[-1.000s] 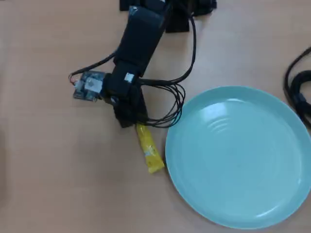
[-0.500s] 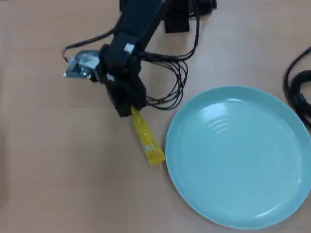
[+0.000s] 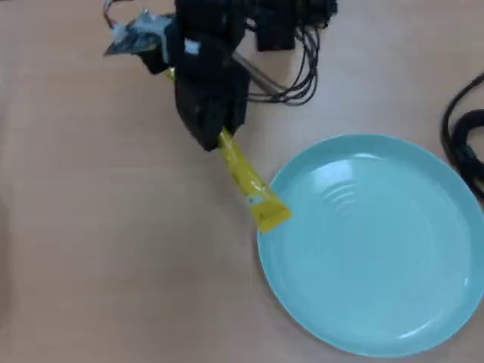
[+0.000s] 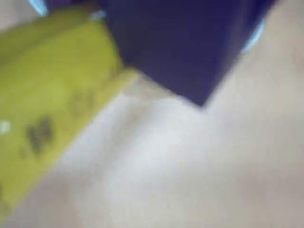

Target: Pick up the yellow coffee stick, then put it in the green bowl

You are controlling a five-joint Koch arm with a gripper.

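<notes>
Overhead view, left to right. A small circuit board with loose wires (image 3: 134, 34) is mounted on the arm up and to the left of the pincer. The pincer (image 3: 214, 138) is at the lower end of the black arm (image 3: 208, 72) and points down toward the lower right of the view. It is pinched onto the middle of the yellow coffee stick (image 3: 249, 184); the individual tips are hidden under the black housing.

The yellow coffee stick extends from the pincer diagonally down and to the right. Its far end sits at the left rim of the green bowl (image 3: 378, 318); contact with the rim cannot be confirmed. The wooden worktop (image 3: 98, 249) is visible beneath it.

A bundle of black cables (image 3: 299, 72) loops to the right of the pincer, near the arm base. The green bowl lies to the lower right of the pincer. A second black cable (image 3: 461, 140) lies at the far right edge, well apart from the pincer.

Wrist view: heavily blurred. The yellow coffee stick (image 4: 52, 109) fills the left side, with a dark pincer part beside it at the top.
</notes>
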